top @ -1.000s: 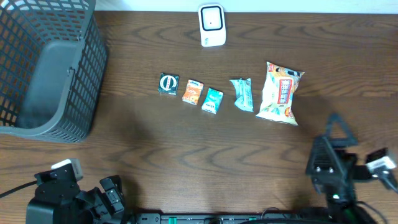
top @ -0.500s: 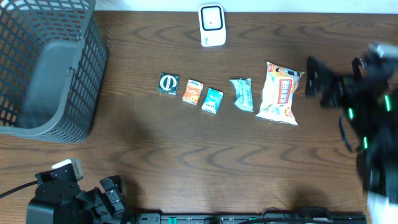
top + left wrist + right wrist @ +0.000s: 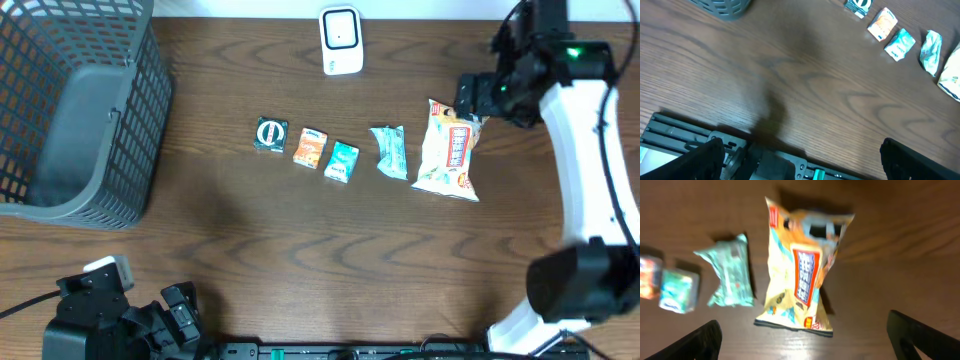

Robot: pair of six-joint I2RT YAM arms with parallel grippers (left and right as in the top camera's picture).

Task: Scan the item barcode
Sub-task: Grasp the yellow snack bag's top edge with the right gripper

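Five packets lie in a row on the table: a dark round-marked packet (image 3: 271,134), an orange one (image 3: 310,147), a teal one (image 3: 342,161), a pale teal wrapper (image 3: 390,152) and a yellow chip bag (image 3: 450,150). A white scanner (image 3: 341,40) stands at the far edge. My right gripper (image 3: 478,95) hovers open over the chip bag's far end. In the right wrist view the chip bag (image 3: 802,280) lies flat just ahead of the open right gripper (image 3: 807,341), with nothing between its fingers. My left gripper (image 3: 807,162) is open and empty near the front edge.
A grey mesh basket (image 3: 75,110) fills the far left corner. The left arm's gripper (image 3: 95,320) sits at the front left, above a metal rail (image 3: 685,135) along the table edge. The pale teal wrapper (image 3: 730,272) lies left of the chip bag.
The right arm has swung from the front right corner up to the far right, ending over the chip bag's far end. The left arm and the packets have not moved.
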